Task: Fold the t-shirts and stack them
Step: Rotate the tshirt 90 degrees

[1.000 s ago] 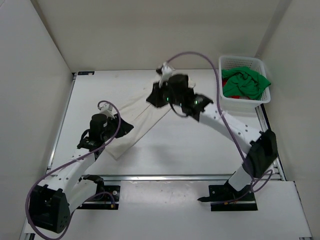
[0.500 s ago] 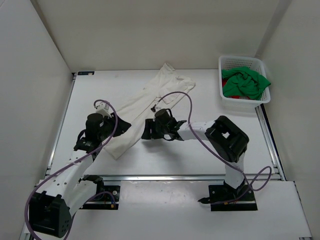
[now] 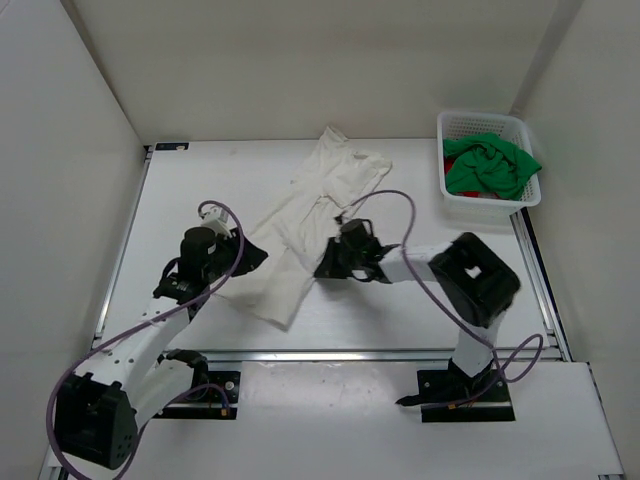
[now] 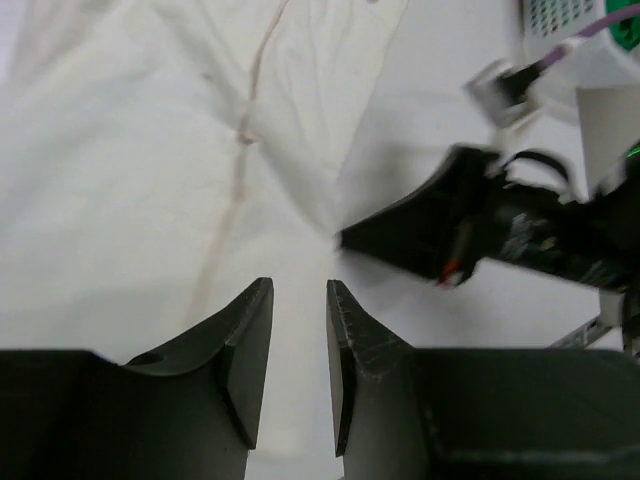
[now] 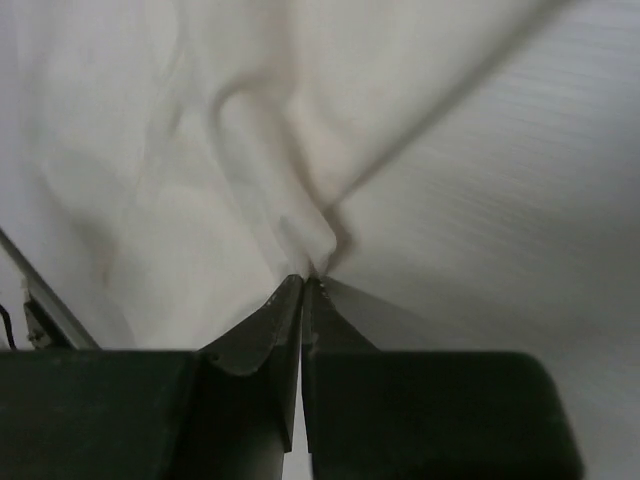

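Note:
The white t-shirt (image 3: 300,215) lies stretched out diagonally across the table, from the far middle to the near left. My right gripper (image 3: 325,268) is low at the shirt's right edge. In the right wrist view it (image 5: 303,280) is shut, pinching a small fold of the white cloth (image 5: 150,150). My left gripper (image 3: 252,257) is at the shirt's left edge. Its jaws (image 4: 298,290) stand apart over the white cloth (image 4: 150,150), with no fold visibly pinched. The green t-shirt (image 3: 490,165) lies bunched on top of the red t-shirt (image 3: 472,196) in the basket.
The white mesh basket (image 3: 480,118) stands at the far right corner of the table. White walls close in the left, back and right sides. A metal rail (image 3: 330,353) runs along the near edge. The right arm's dark wrist (image 4: 480,220) shows close by in the left wrist view.
My right gripper came down from above the shirt to its near right edge and shut on it. The shirt's lower part has shifted right and nearer. The left arm barely moved.

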Motion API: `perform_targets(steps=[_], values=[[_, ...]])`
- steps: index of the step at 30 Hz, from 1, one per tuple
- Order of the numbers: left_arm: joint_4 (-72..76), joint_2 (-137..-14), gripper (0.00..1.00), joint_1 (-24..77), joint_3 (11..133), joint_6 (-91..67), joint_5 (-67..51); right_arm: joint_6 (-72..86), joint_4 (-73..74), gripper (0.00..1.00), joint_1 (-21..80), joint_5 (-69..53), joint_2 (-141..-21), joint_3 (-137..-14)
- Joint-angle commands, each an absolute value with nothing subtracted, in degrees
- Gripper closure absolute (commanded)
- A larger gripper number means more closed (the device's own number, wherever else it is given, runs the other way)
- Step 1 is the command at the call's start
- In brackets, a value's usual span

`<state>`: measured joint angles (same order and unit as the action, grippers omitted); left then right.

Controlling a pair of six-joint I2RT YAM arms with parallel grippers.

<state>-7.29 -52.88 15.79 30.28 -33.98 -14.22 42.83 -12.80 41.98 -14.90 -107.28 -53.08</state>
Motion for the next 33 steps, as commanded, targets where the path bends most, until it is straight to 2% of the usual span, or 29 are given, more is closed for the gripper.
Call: perform_targets(steps=[1,3,4,5,6,7,12,15,19,22,25,28,30,33], values=[[-5.9,-56.3,0.61,21.7,31.6,-33.0,-10.4,39.5,-10.1,1.0,29.3,-15.0,-94.0,-40.0],[-4.8,-58.5,0.6,26.4,30.9,-33.9,-9.4,37.0,-8.5,0.97,22.8,-21.2,-87.6,-34.8],[-4.1,-59.8,0.58,28.8,31.1,-33.9,-9.0,35.3,-6.9,0.82,19.7,-23.2,-86.1,-32.5],[-4.1,-60.7,0.58,29.6,31.2,-33.4,-8.4,33.7,-5.9,0.72,17.9,-25.7,-83.2,-30.9],[-5.3,-61.7,0.57,31.2,31.3,-33.0,-7.7,32.9,-3.1,0.56,16.5,-26.2,-81.5,-30.0],[-6.5,-62.3,0.56,32.1,31.0,-31.8,-6.7,31.7,-0.6,0.5,16.3,-24.6,-77.0,-27.6],[-9.1,-59.4,0.53,31.3,24.3,-30.6,-6.2,35.2,6.5,0.48,19.6,-16.6,-55.9,-18.4],[-9.8,-61.8,0.47,35.9,24.1,-31.5,-7.5,38.8,11.2,0.51,22.6,-14.3,-51.2,-17.4],[-9.1,-66.1,0.39,44.5,24.8,-33.0,-8.7,40.5,23.3,0.5,22.1,-7.3,-43.4,-17.8],[-5.3,-68.3,0.37,46.0,23.9,-34.8,-11.2,42.4,28.9,0.48,20.7,-5.6,-35.8,-17.2],[-4.9,-70.5,0.39,47.2,24.4,-34.6,-11.5,44.6,30.6,0.47,23.5,-5.6,-36.5,-17.5],[-4.7,-71.0,0.41,49.0,24.5,-35.1,-11.7,47.4,32.3,0.53,27.2,-4.3,-38.8,-17.6],[-4.1,-71.5,0.42,50.0,24.3,-35.2,-11.9,49.6,33.7,0.61,29.5,-3.6,-37.8,-17.0],[-3.0,-72.6,0.46,50.6,23.6,-35.9,-12.9,51.4,36.6,0.61,30.9,-2.8,-35.5,-16.4]])
